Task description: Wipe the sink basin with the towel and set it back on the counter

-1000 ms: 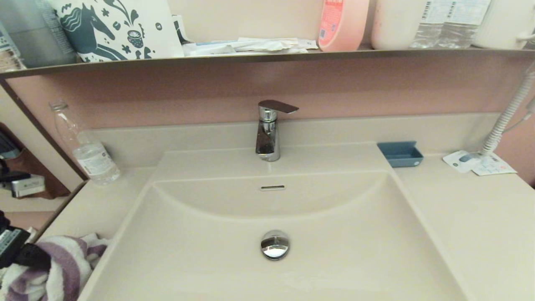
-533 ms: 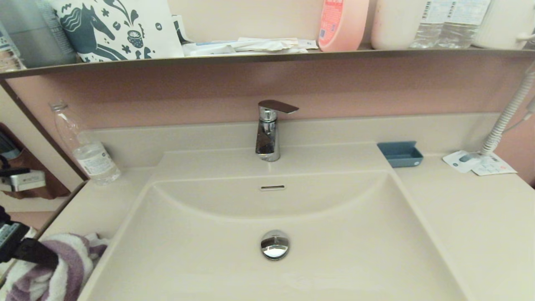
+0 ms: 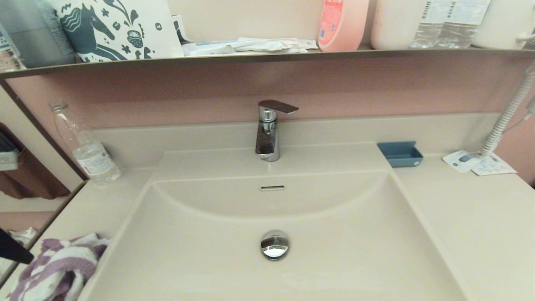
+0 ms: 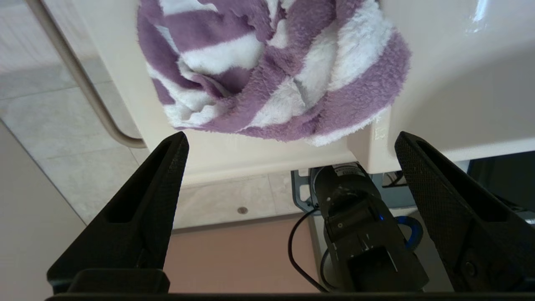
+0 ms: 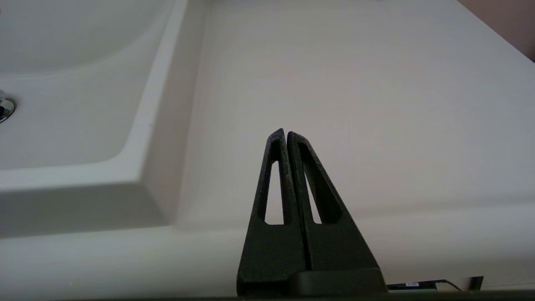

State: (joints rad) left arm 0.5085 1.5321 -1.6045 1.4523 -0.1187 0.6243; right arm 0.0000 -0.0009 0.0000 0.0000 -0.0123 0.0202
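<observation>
Towel (image 3: 58, 267) sits bunched at lower left on the counter (image 3: 480, 225), beside the sink basin (image 3: 334, 251); left gripper (image 4: 288, 142) released, empty; right gripper (image 5: 286, 136) clenched, idle.

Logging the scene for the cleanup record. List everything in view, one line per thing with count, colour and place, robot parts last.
towel: 1, purple and white, counter's front left corner, released
sink basin: 1, cream, centre
drain plug: 1, chrome, basin floor
tap: 1, chrome, behind basin
counter: 1, cream, around basin
water bottle: 1, clear, counter back left
tray: 1, blue, counter right of tap
leaflets: a few, white, counter far right
shelf: 1, dark-edged, above; holds patterned bag, pink bottle, clear bottles
left gripper: open, in front of the towel
right gripper: shut, over right counter
</observation>
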